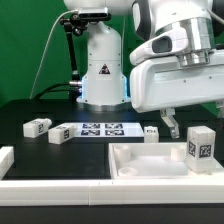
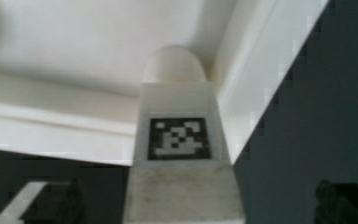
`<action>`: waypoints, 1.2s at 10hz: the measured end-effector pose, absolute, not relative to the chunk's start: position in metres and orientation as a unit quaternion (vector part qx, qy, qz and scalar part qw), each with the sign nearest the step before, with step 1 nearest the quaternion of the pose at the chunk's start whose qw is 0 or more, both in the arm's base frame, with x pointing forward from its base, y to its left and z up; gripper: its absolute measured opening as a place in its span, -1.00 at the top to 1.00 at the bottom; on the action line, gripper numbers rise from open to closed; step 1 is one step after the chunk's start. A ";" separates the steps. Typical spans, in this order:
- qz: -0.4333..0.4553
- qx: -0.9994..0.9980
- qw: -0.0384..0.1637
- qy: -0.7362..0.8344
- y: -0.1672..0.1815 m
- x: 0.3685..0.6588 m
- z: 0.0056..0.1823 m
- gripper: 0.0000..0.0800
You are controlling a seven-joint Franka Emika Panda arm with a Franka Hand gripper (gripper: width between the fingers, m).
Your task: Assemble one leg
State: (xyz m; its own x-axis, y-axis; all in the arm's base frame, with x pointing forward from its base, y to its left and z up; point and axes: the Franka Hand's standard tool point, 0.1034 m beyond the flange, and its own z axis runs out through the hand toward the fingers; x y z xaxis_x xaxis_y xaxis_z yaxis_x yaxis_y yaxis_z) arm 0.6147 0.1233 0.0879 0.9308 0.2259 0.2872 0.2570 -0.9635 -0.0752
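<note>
A white leg [image 2: 179, 110] with a square black-and-white tag fills the middle of the wrist view, reaching away from the gripper over the large white tray-like piece [image 2: 51, 100]. My gripper [image 2: 190, 205] is open. Its dark fingers [image 2: 34, 205] stand wide on either side of the leg, with a gap on each side. In the exterior view the gripper [image 1: 178, 124] hangs low at the right, over the tray piece [image 1: 140, 170]. An upright tagged leg [image 1: 200, 145] stands just below it. The fingers do not touch it.
Three more tagged legs lie on the black table: two at the exterior view's left [image 1: 38, 127] [image 1: 60, 133] and one near the middle [image 1: 151, 131]. The marker board [image 1: 100, 128] lies before the robot base [image 1: 102, 70]. Another white part [image 1: 6, 160] sits at the left edge.
</note>
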 end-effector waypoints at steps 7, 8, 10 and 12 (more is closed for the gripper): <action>-0.017 -0.989 0.066 -0.128 0.118 0.630 0.084 -0.62; -0.017 -0.989 0.066 -0.128 0.118 0.630 0.084 -0.62; -0.017 -0.990 0.066 -0.122 0.119 0.630 0.084 -0.39; -0.017 -0.991 0.066 -0.114 0.118 0.630 0.084 0.26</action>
